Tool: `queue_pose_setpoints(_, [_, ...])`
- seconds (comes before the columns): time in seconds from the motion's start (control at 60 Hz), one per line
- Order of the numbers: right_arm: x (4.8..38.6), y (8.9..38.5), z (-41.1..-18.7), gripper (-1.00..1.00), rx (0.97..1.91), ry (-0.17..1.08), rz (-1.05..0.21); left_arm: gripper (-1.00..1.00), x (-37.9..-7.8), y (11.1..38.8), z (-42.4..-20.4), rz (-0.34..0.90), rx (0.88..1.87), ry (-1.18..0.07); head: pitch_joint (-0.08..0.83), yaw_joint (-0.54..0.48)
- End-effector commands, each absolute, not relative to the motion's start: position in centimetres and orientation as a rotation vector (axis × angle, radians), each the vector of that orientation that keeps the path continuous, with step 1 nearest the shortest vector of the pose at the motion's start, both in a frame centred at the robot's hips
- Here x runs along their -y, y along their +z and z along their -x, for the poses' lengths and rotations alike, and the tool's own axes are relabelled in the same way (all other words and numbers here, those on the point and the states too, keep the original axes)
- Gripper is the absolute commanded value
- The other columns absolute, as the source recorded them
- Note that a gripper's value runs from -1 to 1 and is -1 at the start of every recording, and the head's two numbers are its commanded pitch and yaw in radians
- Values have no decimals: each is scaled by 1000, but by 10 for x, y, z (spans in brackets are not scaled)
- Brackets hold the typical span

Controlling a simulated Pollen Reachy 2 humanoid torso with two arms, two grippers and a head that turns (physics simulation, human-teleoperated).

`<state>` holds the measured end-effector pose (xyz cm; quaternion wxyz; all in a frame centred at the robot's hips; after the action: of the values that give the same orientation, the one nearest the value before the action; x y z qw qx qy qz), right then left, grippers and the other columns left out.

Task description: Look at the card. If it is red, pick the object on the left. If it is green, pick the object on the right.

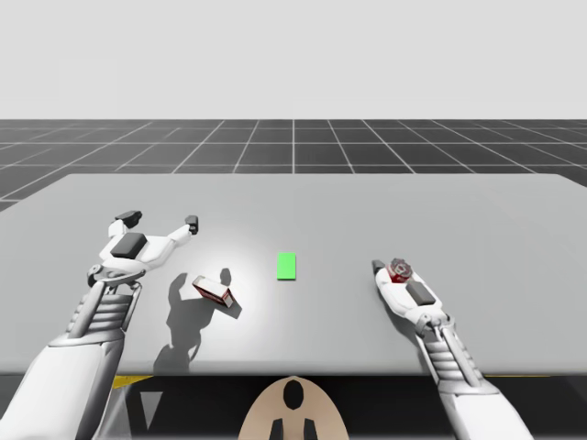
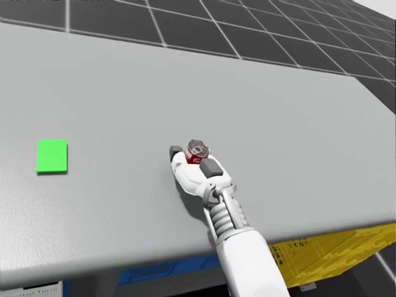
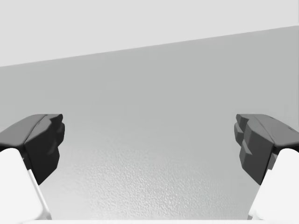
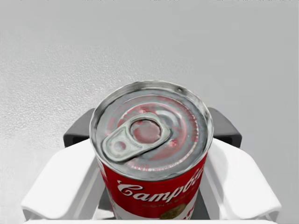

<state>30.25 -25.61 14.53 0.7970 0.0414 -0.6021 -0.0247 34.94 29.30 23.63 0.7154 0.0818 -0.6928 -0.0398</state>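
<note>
A green card [image 1: 286, 266] [image 2: 51, 155] lies flat at the table's middle. To its left a red and white box [image 1: 213, 291] rests tilted on the table. To its right stands a red can [image 1: 400, 268] [image 2: 197, 150] [image 4: 152, 154] with a silver pull-tab lid. My right gripper [image 1: 393, 272] [image 2: 189, 154] [image 4: 153, 129] is shut on the can, one finger pressed against each side. My left gripper [image 1: 160, 221] [image 3: 149, 144] hangs open, up and to the left of the box, with nothing between its fingers.
The grey table [image 1: 459, 211] stretches wide beyond the objects. In the head view a yellow crate [image 2: 322, 253] and a blue item [image 2: 148, 272] sit below the table's near edge.
</note>
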Motion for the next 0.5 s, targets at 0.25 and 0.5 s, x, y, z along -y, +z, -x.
queue_pose_setpoints(0.25, [255,134,-300,1000,1284,-81,-111,-1000,-294,236,-350,-183,1532,-88,468,-437])
queue_pose_setpoints(0.5, [254,136,-300,1000,1293,-70,-114,-1000,-294,235,-350,-184,1530,-91,294,-475])
